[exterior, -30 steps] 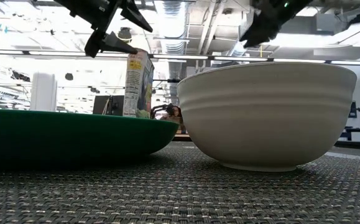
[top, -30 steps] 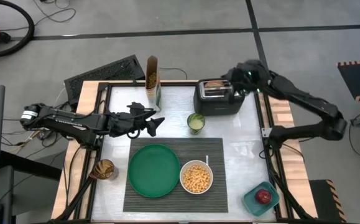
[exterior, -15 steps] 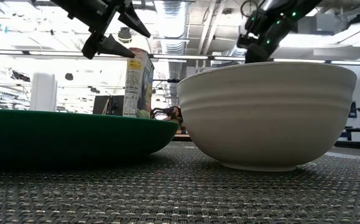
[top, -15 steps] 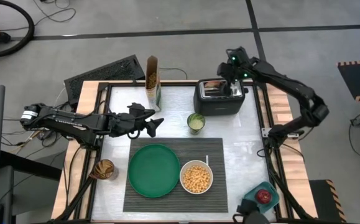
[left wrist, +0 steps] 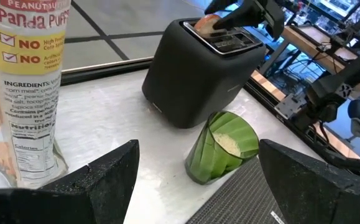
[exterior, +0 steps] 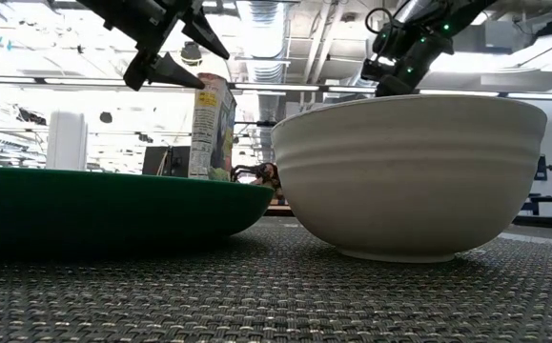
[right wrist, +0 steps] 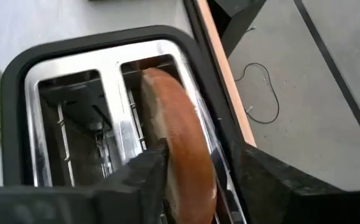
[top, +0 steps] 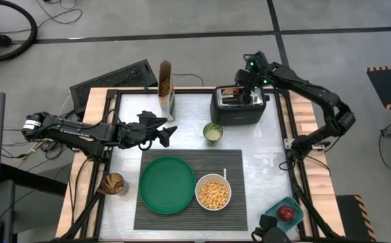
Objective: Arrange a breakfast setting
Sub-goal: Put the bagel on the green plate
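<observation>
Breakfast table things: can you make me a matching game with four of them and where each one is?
Things:
1. bagel
2. cereal pieces
3. apple
4. plate

Places:
A. in the teal container
B. on the placemat, empty
C. in a toaster slot
D. in the white bowl

Pairs: 1-C, 2-D, 3-A, 4-B

Since a second ago my right arm shifts a little and lowers, bringing my right gripper (top: 239, 89) down over the black toaster (top: 238, 108). My fingers (right wrist: 143, 175) now straddle the tan bagel (right wrist: 181, 149) standing in the slot, where earlier they were higher up
</observation>
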`<state>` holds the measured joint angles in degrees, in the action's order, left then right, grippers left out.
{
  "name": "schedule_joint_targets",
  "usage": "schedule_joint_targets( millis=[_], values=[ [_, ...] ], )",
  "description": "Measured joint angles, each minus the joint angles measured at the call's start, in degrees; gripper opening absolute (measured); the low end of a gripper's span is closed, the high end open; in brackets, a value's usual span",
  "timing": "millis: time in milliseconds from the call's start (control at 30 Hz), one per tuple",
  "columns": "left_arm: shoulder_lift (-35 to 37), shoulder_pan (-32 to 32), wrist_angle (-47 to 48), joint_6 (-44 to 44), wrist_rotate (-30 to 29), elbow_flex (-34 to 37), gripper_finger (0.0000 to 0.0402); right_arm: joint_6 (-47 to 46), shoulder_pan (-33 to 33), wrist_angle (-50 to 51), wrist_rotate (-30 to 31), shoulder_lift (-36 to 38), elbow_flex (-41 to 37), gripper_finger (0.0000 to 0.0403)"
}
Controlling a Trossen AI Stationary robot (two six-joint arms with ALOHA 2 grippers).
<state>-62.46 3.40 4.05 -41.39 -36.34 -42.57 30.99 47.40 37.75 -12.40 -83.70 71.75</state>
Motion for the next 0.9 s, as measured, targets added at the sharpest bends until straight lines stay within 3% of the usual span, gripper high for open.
schedule_joint_targets(
  millis=[267, 400, 733, 900],
  values=[
    [0.0, 0.0, 0.01, 0.0, -0.07, 0.0, 0.0312, 2.13, 0.0, 1.19, 0.11, 0.0, 0.0, 0.0096],
    [0.0, 0.0, 0.01, 0.0, -0.07, 0.02, 0.0312, 2.1, -0.08, 1.16, 0.3, 0.15, 0.0, 0.0061],
    [0.0, 0.0, -0.74, -0.84, -0.06, 0.03, 0.0312, -2.34, -0.79, -0.09, 0.56, 4.73, 5.61, 0.0052],
    [0.0, 0.0, -5.49, 1.08, -0.04, 0.04, 0.0312, -12.53, -1.46, -1.61, -4.26, 6.85, 11.04, 0.0051]
  ],
)
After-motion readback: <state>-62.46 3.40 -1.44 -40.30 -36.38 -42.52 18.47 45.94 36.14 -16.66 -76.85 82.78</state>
